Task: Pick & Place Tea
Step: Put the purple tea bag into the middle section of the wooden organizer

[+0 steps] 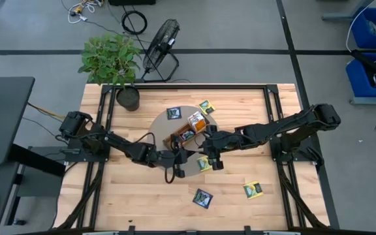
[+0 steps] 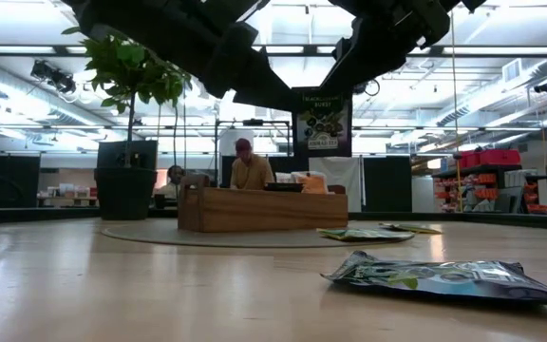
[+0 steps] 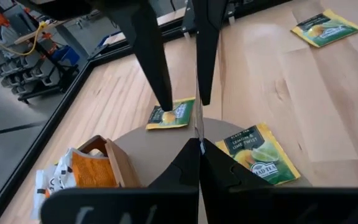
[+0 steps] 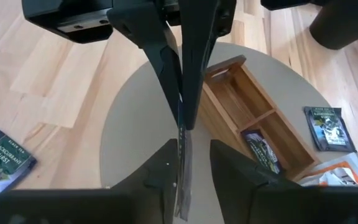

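A dark tea packet (image 2: 323,122) hangs upright in the air above the round grey mat (image 1: 165,124). My left gripper (image 1: 187,154) is shut on it. My right gripper (image 4: 192,152) is open and comes from the other side, one finger on each side of the edge-on packet (image 4: 182,168). The brown wooden tray (image 1: 189,130) stands on the mat with a dark tea packet in it. Other tea packets lie flat on the table, two of them (image 1: 203,198) (image 1: 252,190) near its front edge. My left gripper pinches one edge of the dark packet (image 3: 198,140) between its two shut fingers. The fingers come from the table's left, slanting a little downward. The packet stands upright, edge-on to both wrist views, lifted clear of the mat and tray.
A potted plant (image 1: 113,62) stands at the far left corner of the table. Two packets (image 1: 173,113) (image 1: 206,106) lie at the mat's far side, and a yellow-green one (image 1: 204,163) lies under the grippers. People sit in the room behind the table (image 2: 245,166).
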